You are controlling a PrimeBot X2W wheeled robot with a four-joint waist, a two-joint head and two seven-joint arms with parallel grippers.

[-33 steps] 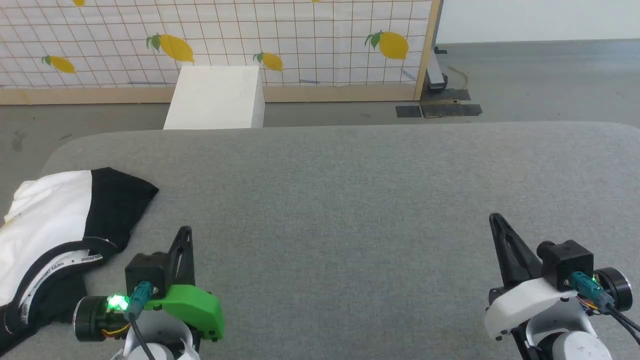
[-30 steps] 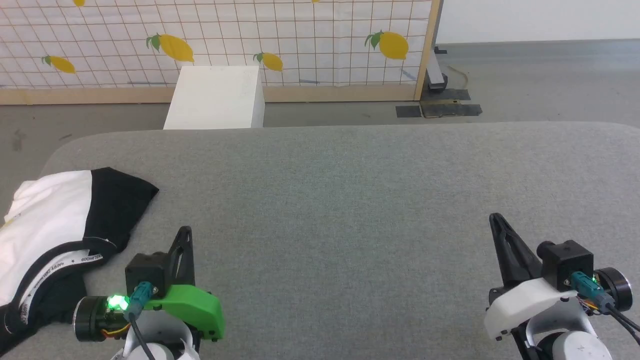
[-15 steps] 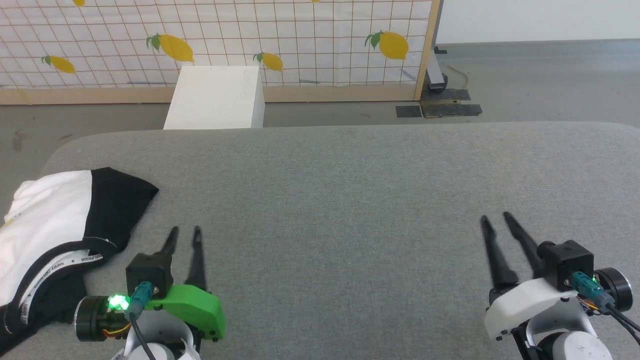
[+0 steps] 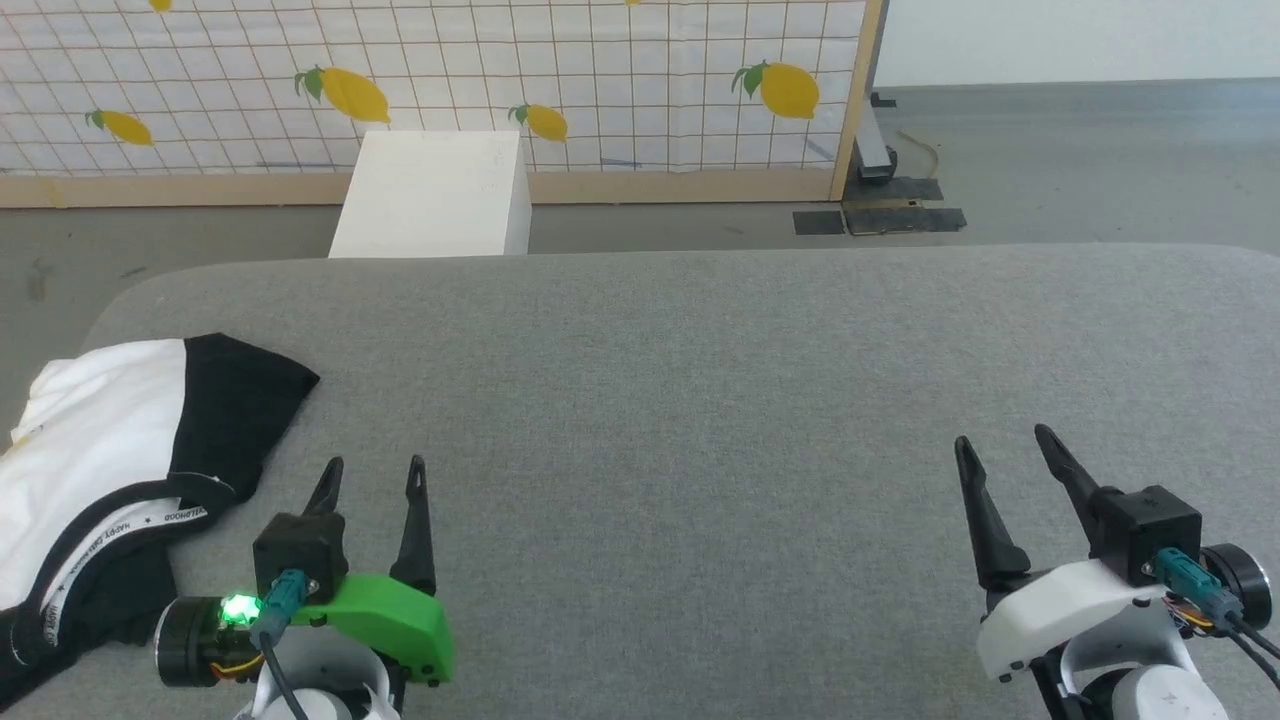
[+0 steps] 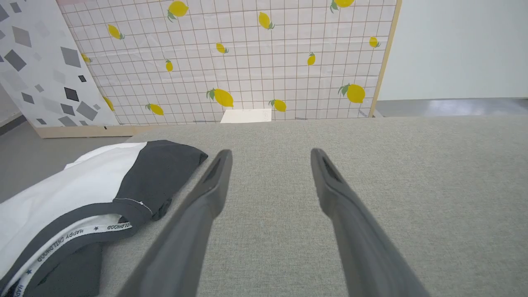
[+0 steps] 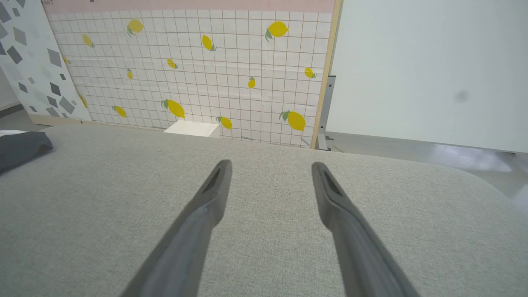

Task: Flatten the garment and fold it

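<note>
**A:** Where is the garment lying?

**B:** The garment [image 4: 90, 440] is lying crumpled at the far left of the grey counter [image 4: 700, 400], with part of it draping over the left edge. Its black sleeve [image 4: 240, 400] is pointing toward the counter's middle and the white body is spreading out to the left. The black collar [image 4: 110, 535], with its white lettered tape, is curling along the near side.

**A:** Is either tool touching it?

**B:** No. The left tool [image 4: 374, 462] is hanging over bare counter just to the right of the collar. Its fingers [image 5: 206, 198] are standing wide apart and gripping nothing. In the left wrist view the garment [image 5: 74, 185] is sitting to the left of the left finger, near it but apart.

**A:** And the other one?

**B:** The right tool [image 4: 1002, 436] is waiting over the counter's right side, well apart from the garment. It is also gaping wide and carrying nothing. In the right wrist view a bit of the dark sleeve [image 6: 20, 148] is peeking in at the left edge.

**A:** Are any containers standing around?

**B:** A white box [image 4: 430, 195] is standing on the floor [image 4: 1050, 160] beyond the counter's far edge, in front of the lemon-print panel [image 4: 600, 80]. It is showing a plain top and one side, so I cannot tell whether anything is sitting inside it.
</note>
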